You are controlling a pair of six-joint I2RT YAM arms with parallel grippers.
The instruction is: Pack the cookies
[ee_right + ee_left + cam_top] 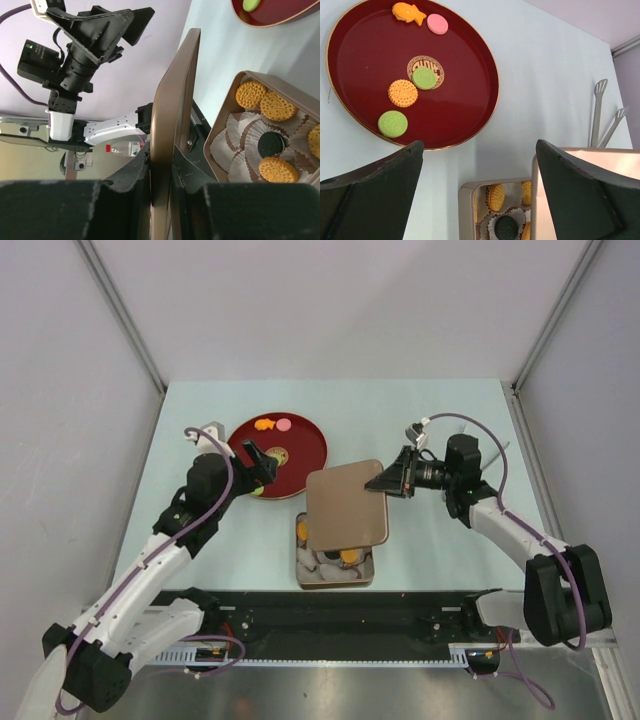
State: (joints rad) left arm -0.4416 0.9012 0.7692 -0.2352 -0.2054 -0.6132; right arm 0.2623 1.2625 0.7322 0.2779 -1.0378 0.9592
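Right gripper [161,167] pinched narrow on edge of lid [346,505], held over far part of tin [463,210], centre tabletop [440,420]. Left gripper [262,464] spread wide, empty, by red plate [350,75], far left. Likely step: lidding tin, despite cookies [403,93] on plate, others in tin's paper cups [235,145]. Next: square lid to rim, lower. Embossed round discs: orange, green, pink, one dark.

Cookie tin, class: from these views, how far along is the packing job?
Done: several packed cookies sit in paper cups in the tin, though some cups look empty. In hand: the right claw grips the lid, held partly over the tin. Left: five loose cookies lie on the red plate, the left claw open nearby.
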